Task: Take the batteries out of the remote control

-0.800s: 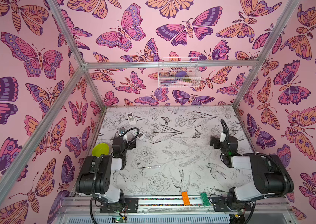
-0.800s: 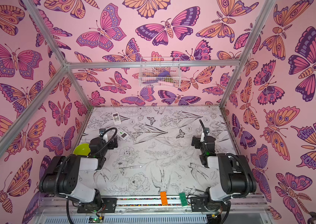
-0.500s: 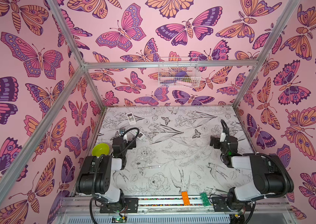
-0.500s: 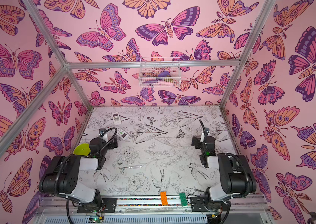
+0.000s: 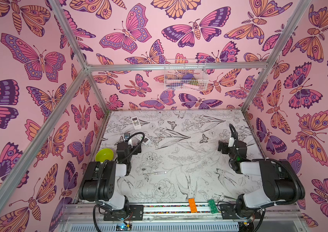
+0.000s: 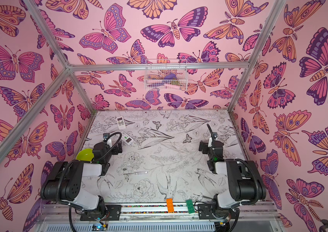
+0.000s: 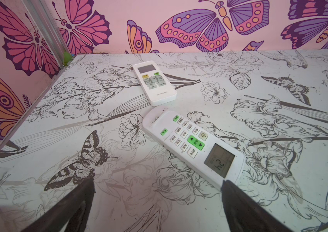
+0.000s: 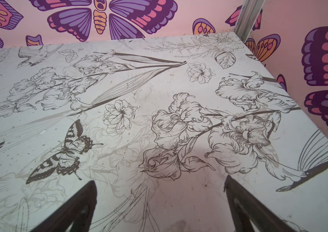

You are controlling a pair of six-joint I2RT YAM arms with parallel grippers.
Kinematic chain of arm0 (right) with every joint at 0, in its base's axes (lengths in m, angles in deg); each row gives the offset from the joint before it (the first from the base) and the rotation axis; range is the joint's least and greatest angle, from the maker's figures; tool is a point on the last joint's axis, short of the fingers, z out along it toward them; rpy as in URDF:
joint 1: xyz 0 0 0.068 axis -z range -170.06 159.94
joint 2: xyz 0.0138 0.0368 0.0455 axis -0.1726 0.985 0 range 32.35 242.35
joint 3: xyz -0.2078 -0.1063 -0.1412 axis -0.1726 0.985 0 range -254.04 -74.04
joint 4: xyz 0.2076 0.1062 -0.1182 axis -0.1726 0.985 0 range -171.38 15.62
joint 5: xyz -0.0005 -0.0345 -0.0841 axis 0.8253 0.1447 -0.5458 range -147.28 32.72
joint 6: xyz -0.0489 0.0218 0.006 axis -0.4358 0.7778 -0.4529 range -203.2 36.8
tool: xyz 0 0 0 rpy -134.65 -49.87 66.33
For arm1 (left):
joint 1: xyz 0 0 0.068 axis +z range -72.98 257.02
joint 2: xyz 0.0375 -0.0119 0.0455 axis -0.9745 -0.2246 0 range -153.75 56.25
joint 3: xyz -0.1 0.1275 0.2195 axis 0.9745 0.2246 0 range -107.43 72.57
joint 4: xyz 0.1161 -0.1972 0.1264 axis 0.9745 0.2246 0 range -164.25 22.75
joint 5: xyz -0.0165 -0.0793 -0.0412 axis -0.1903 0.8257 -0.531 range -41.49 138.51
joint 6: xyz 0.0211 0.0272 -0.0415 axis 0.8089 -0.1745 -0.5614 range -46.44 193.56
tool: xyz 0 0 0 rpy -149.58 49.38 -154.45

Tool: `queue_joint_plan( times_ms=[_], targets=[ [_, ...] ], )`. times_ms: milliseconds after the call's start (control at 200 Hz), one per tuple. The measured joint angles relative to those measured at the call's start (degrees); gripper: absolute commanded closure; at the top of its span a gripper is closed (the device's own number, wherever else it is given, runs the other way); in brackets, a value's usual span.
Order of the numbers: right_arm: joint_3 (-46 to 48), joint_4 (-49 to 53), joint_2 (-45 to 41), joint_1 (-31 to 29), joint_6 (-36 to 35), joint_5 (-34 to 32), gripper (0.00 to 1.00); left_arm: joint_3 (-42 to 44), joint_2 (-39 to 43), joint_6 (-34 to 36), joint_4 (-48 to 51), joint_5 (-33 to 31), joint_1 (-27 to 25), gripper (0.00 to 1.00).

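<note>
Left wrist | smooth white oblong plastic remote control (image 7: pixel 193 148), green buttons, face-up on matte printed table (image 7: pixel 38 140) | left gripper (image 7: pixel 157 181) jaws apart | right gripper (image 8: pixel 159 180) jaws apart

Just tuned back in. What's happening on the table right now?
Nothing is held yet. Both claws stand open. The left claw hovers by the nearer remote, which lies buttons up, with a second remote farther back. The right claw is over bare table. No batteries are in view. A screwdriver lies mid-table, and a green bowl sits by the left arm.
</note>
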Motion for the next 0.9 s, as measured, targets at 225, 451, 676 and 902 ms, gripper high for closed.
queue_joint_plan(
  times_ms=[225, 451, 676, 902],
  targets=[
    [0.0, 0.1, -0.5, 0.0, 0.0, 0.0, 0.01, -0.2, 1.3, 0.5, 2.8, -0.1, -0.3, 0.00],
    [-0.8, 6.3, -9.4, -0.3, 0.5, -1.9, 0.01, -9.0, 8.6, 1.8, 18.7, 0.5, -1.0, 0.00],
    [-4.1, 15.4, -12.9, -3.6, 2.2, -3.2, 0.01, -26.8, 13.4, 1.2, 42.7, -0.2, -1.4, 0.00],
    [-10.1, 27.5, -17.0, -11.0, 3.3, -4.8, 0.01, -32.5, 22.1, 0.6, 60.0, 2.4, 1.2, 0.00]
  ],
)
